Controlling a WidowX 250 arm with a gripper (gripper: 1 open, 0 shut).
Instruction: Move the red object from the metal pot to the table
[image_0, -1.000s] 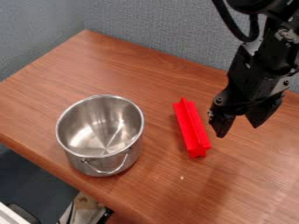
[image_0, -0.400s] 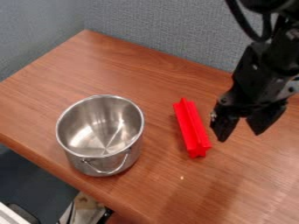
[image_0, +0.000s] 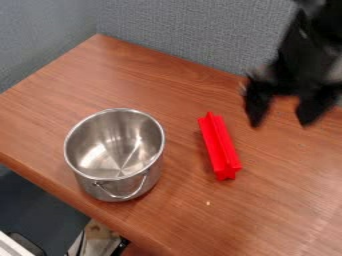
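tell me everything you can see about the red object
The red object is a bright red, long star-shaped prism that looks like plastic. It lies flat on the wooden table, running from upper left to lower right, just right of the metal pot and clear of it. Nothing grips it; the blurred end effector hangs above, to its right.

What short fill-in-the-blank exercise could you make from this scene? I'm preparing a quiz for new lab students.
1. The red object lies on the ____, not in the pot.
2. The metal pot holds ____ inside it.
3. The pincer has its jaws ____ and holds nothing.
4. In the picture, the red object lies to the ____ of the metal pot.

Missing words: table; nothing; open; right
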